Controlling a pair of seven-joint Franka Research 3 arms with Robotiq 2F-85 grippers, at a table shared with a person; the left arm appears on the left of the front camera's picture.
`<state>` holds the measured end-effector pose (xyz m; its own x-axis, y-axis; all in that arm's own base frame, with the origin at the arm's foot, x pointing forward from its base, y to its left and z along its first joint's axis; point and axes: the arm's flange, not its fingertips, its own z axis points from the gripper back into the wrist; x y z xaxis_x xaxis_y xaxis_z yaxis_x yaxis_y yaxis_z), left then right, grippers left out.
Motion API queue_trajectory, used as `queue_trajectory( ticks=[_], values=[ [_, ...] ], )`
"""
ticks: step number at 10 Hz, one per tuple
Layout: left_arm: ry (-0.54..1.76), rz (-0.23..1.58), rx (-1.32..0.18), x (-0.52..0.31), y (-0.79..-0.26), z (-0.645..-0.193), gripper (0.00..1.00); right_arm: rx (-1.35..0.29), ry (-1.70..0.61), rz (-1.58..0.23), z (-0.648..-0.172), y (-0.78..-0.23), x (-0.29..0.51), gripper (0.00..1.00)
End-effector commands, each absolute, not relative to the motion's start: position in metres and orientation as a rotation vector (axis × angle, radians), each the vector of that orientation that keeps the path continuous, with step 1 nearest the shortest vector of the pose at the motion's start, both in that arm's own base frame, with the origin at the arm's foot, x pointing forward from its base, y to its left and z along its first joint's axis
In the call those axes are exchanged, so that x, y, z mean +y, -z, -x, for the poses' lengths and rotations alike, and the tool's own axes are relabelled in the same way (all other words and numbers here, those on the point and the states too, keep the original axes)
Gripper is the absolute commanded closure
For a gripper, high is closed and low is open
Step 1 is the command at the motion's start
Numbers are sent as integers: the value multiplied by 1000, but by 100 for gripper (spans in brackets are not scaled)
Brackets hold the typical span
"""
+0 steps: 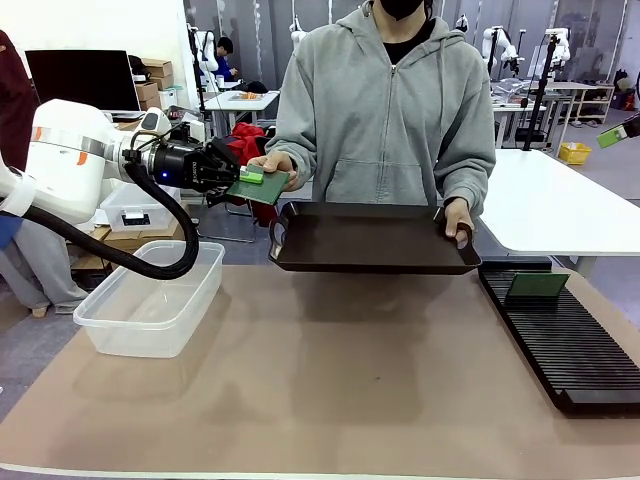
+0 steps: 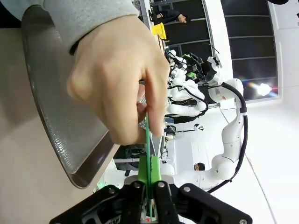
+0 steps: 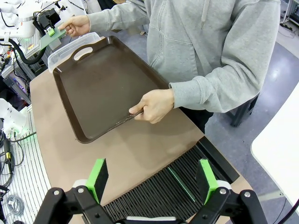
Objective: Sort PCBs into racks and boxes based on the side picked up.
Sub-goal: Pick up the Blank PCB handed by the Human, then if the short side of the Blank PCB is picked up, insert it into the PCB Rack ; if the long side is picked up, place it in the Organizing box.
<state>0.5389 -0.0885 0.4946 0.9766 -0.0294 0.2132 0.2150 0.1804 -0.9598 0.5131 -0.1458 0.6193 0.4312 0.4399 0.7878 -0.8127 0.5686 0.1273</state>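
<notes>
The counter (image 1: 330, 400), covered by a tan mat, carries the clear box (image 1: 150, 300) on the robot's left and the long black ribbed rack (image 1: 565, 340) on its right. Across it stands a person in a grey hoodie (image 1: 385, 110), who holds a dark brown handled tray (image 1: 370, 240) above the counter's far edge with one hand (image 1: 458, 218) gripping the rim toward the rack side. The person's other hand (image 1: 272, 165) is stretched toward the left arm (image 1: 70, 170), fingers pinched on one end of a green PCB (image 1: 258, 186) that hangs in the air above and just beyond the box's far end. The left pincer (image 1: 232, 180) has its green pads clamped shut on the board's opposite end; in the left wrist view the board runs edge-on as a thin green line (image 2: 149, 158) from between the closed fingers up into the person's fingertips (image 2: 140, 112), so both hold it at once. A second green PCB (image 1: 536, 286) stands upright in the slots at the rack's far end, apparently leaning slightly, though the angle is hard to judge. The right pincer (image 3: 154, 179) hangs over the rack with its jaws spread wide and nothing between them.
</notes>
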Motion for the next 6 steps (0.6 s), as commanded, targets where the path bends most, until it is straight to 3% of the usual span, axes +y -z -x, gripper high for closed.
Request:
queue_trajectory(
  ticks=[1, 6],
  values=[
    [205, 1372, -151, -84, -495, -537, 100, -787, -830, -560, -513, -619, -144, 0],
    [178, 1377, -154, -89, -494, -538, 100, -787, -830, -560, -513, -619, -144, 0]
  ],
)
